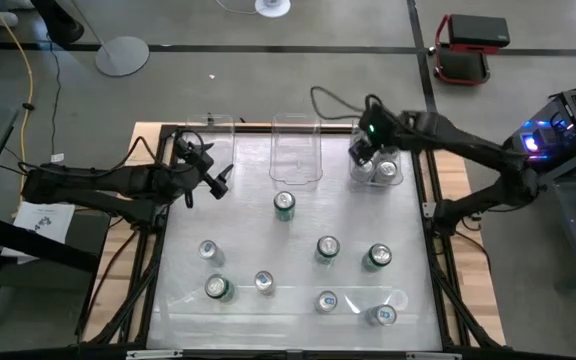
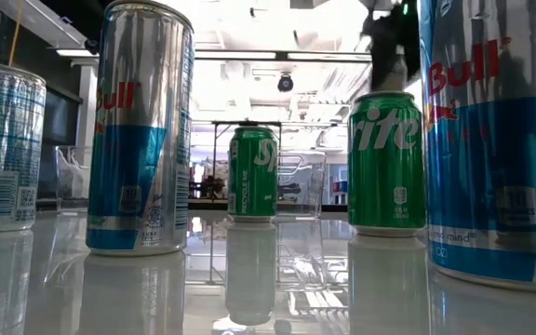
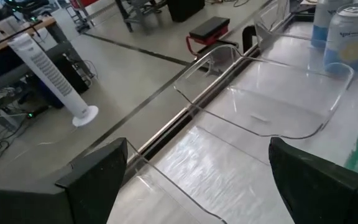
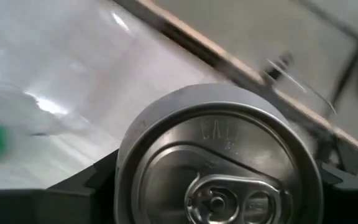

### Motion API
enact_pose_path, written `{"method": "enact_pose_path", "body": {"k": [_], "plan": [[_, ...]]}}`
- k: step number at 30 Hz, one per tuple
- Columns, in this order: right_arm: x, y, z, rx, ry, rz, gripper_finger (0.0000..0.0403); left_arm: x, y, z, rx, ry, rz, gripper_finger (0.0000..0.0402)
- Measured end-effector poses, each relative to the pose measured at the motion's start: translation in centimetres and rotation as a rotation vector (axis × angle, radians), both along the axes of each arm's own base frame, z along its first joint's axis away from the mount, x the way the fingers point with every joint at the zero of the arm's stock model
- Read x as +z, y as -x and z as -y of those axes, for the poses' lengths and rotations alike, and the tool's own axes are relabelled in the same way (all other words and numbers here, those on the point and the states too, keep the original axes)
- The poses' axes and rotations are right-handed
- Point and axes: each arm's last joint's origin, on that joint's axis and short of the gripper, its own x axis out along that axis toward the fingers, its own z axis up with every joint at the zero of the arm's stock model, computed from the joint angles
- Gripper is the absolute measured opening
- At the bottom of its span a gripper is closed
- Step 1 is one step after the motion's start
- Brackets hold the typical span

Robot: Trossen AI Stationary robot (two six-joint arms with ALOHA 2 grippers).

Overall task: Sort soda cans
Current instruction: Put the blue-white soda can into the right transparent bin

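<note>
Left claw (image 1: pixel 220 182): open, empty, hovering at the worktop's (image 1: pixel 298 225) far left, near the left clear bin (image 1: pixel 208 135).

Middle clear bin (image 1: pixel 296 150): far edge, centre; nothing visible inside.

Soda cans, loose on the worktop: one green-bodied (image 1: pixel 284 204) just in front of the middle bin; seven more (image 1: pixel 326 248) stand upright and apart across the near half, some green, some silver with blue.

Right clear bin (image 1: pixel 396 180): holds cans (image 1: pixel 386 170).

Right claw (image 1: pixel 366 152): over the right bin, fingers (image 4: pixel 86 177) closed either side of an upright silver-topped can (image 4: pixel 219 165).
</note>
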Motion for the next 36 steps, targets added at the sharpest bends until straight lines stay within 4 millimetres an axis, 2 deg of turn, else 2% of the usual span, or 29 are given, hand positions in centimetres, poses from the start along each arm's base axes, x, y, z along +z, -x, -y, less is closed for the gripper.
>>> {"method": "enact_pose_path", "body": {"k": [3,7,15,23,33,36], "plan": [[-1.3,0.1,2.8,-0.048,-0.035,-0.055,0.0282,-0.1,-0.1,0.0,-0.006,0.004,-0.008,0.0367],[-3.0,0.0,5.5,-0.056,-0.114,-0.096,0.0282,-0.2,-0.1,0.0,-0.006,0.004,-0.020,0.0367],[-6.5,-1.0,8.8,-0.024,-0.231,-0.168,0.0282,-0.3,0.0,0.0,-0.003,0.008,-0.022,0.0367],[-8.9,-1.6,10.5,0.011,-0.285,-0.207,0.0282,-0.3,0.0,0.3,-0.011,0.018,-0.008,0.0367],[-9.3,-1.3,10.3,0.097,-0.345,-0.259,0.0282,-0.3,-0.1,0.7,-0.025,0.025,0.001,0.0367],[-9.3,-1.5,10.5,0.109,-0.327,-0.253,0.0282,-0.9,-0.2,0.8,-0.023,0.015,0.012,0.0367]]}}
